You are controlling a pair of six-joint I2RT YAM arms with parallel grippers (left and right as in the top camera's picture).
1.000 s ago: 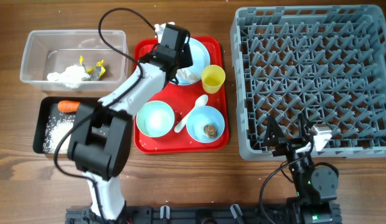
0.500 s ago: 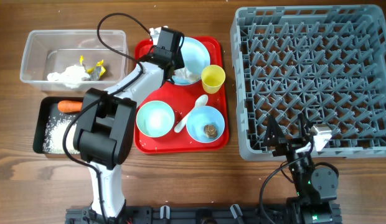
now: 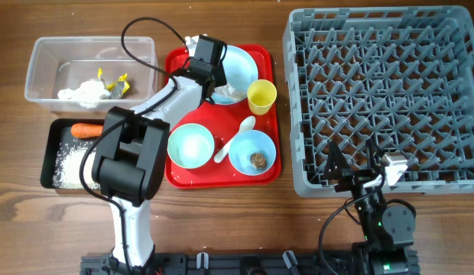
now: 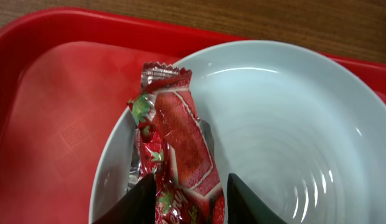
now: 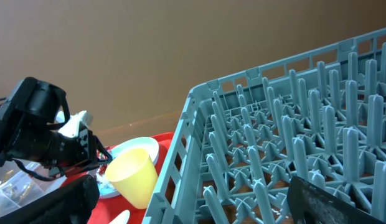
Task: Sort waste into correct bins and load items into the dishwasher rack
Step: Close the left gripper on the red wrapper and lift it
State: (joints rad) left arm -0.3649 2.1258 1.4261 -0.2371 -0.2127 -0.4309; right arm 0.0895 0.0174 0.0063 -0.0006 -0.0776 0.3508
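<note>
step: take red wrapper off rim of light-blue plate on red tray | left hand straddles it, clamp unclear | right hand apart, by rack | tip: pinch mid-wrapper, lift straight, carry to clear tub

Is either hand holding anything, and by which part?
Left hand brackets the lower end of the red wrapper on the light-blue plate rim; grip cannot be told. Right hand holds nothing.
</note>
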